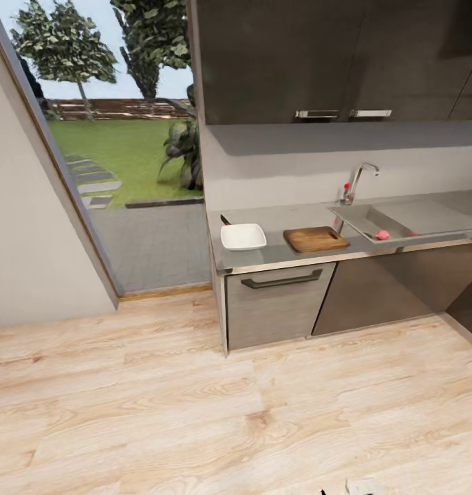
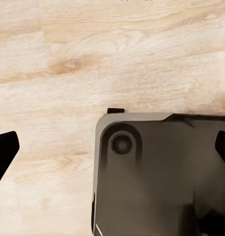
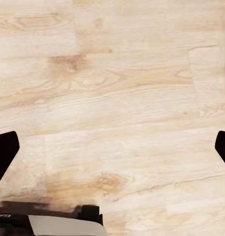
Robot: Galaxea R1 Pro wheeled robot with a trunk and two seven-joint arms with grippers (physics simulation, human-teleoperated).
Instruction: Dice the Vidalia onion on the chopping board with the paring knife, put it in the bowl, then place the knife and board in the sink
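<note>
a light wooden plank floor (image 1: 195, 412) is seen in the foreground, and its grain is also shown in both wrist views. at the left a pale wall (image 1: 23, 227) is cut by a wide opening, through which a green lawn (image 1: 119, 148), stepping stones (image 1: 91, 182), trees (image 1: 64, 45) and a wooden fence (image 1: 119, 108) are seen. a dark leafy plant (image 1: 184, 148) is placed beside the opening. dark upper cabinets (image 1: 332, 58) with two bar handles are mounted above a grey back wall (image 1: 291, 168).

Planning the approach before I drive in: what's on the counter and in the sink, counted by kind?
Bowl: 1
Board: 1
Onion in the sink: 1
Knife, partly hidden behind the bowl: 1
Total: 4
</note>
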